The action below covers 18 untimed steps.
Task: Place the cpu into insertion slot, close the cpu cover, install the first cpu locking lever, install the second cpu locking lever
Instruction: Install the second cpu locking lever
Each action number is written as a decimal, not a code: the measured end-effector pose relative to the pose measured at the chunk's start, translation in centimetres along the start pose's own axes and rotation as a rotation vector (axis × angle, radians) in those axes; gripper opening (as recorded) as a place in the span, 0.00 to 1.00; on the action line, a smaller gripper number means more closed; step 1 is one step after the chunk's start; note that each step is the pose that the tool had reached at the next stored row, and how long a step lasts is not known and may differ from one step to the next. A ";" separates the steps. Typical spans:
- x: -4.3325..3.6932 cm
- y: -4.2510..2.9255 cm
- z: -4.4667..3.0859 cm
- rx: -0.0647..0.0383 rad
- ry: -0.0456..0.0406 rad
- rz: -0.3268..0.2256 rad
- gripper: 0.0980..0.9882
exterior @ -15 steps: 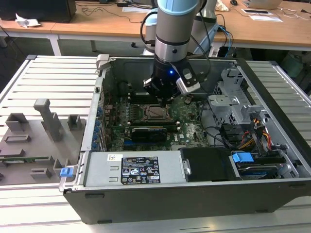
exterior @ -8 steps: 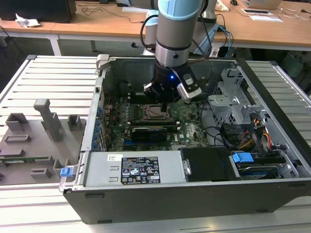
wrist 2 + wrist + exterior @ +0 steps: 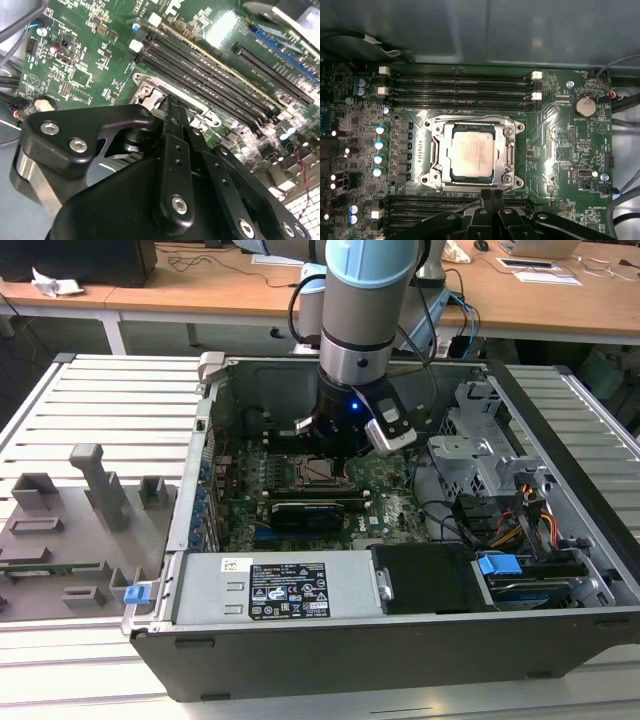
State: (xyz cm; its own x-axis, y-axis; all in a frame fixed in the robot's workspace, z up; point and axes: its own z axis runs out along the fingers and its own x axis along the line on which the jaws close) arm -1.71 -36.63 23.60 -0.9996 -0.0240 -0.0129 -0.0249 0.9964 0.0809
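Already the cpu (image 3: 472, 151) sits in the insertion slot (image 3: 436, 160) (cover down), pincer (image 3: 490, 196) together

- In the exterior view the arm's wrist covers the far edge of the insertion slot (image 3: 322, 472)
- In the second wrist view the gripper (image 3: 172, 107) hides most of the cpu cover (image 3: 145, 90)
- The motherboard (image 3: 560, 150) runs off the first wrist view's edge
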 end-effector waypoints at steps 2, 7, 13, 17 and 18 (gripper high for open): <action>0.04 -0.22 -0.02 0.000 0.0000 0.000 0.01; 0.78 -0.38 -0.04 0.000 0.0000 0.000 0.01; 3.15 -0.32 0.01 0.000 -0.0002 0.000 0.01; 3.34 -0.38 0.77 -0.001 0.0001 0.000 0.01; 3.48 -0.44 0.93 -0.006 0.0002 0.000 0.01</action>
State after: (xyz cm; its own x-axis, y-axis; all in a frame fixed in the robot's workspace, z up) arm -5.17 -37.07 22.59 -0.9996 -0.0243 -0.0127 -0.0253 0.9959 0.0864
